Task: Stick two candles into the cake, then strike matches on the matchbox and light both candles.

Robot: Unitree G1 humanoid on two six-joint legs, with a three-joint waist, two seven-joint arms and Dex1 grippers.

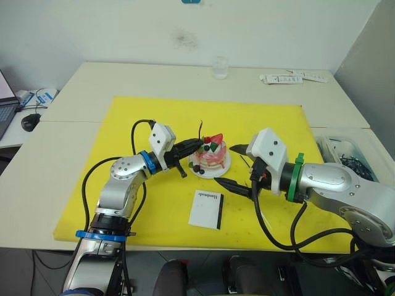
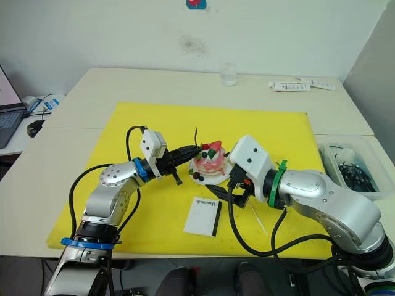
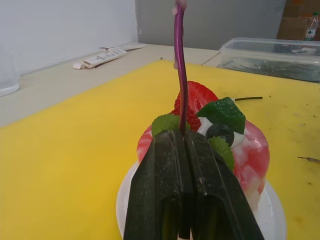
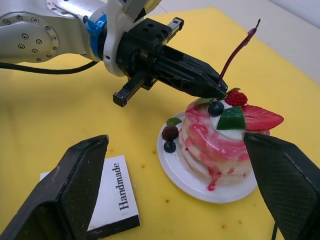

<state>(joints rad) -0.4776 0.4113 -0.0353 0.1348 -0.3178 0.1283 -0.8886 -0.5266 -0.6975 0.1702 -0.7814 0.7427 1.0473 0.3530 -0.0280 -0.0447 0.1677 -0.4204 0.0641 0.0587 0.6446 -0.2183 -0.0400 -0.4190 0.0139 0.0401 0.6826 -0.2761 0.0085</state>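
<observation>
The pink cake (image 1: 210, 156) sits on its small white plate (image 1: 220, 172) in the middle of the yellow mat (image 1: 123, 129). My left gripper (image 1: 199, 146) is shut on a thin purple candle (image 3: 179, 60), which stands upright at the near-left edge of the cake top. My right gripper (image 1: 234, 166) is open just right of the cake, its fingers held above the mat. The white matchbox (image 1: 205, 209) lies flat in front of the cake. A short dark match (image 3: 247, 98) lies on the mat to the right of the cake. A thin pale stick (image 2: 259, 220) lies by my right arm.
A clear plastic bin (image 1: 342, 151) with dark items stands off the mat at the right. At the table's far edge are a glass (image 1: 220, 66) and white strips (image 1: 281, 79). A mouse (image 1: 29, 121) rests at the far left.
</observation>
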